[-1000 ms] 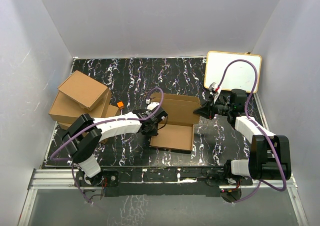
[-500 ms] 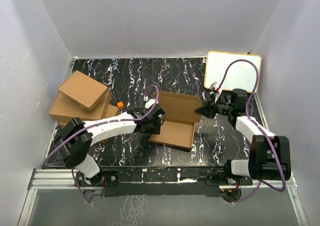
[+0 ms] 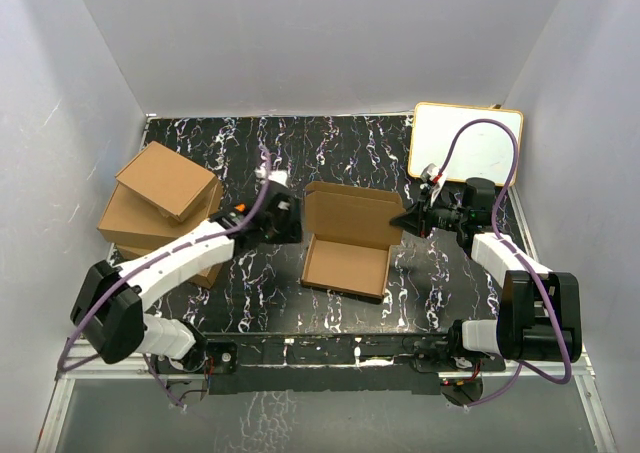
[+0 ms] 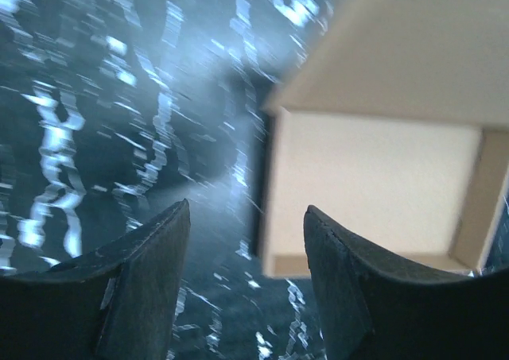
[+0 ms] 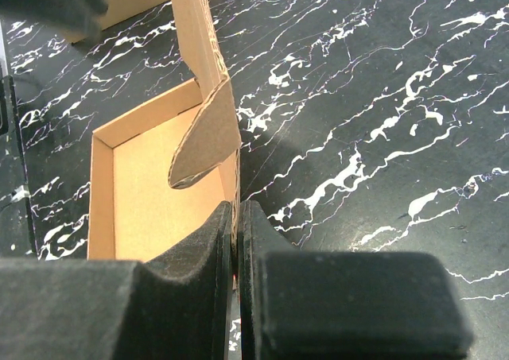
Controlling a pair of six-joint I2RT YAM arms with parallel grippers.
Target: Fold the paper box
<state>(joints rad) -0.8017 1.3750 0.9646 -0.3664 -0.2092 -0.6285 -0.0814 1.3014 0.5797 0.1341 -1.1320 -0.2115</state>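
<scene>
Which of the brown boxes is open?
The paper box in the middle: its lid stands up, showing the inside. The piled boxes at the left are closed.

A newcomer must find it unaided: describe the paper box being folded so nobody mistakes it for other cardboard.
Look at the middle of the black marbled table. The paper box lies there as a shallow tray with its lid panel raised along the far side. Unlike the closed brown boxes piled at the left, it is open and lies alone.
</scene>
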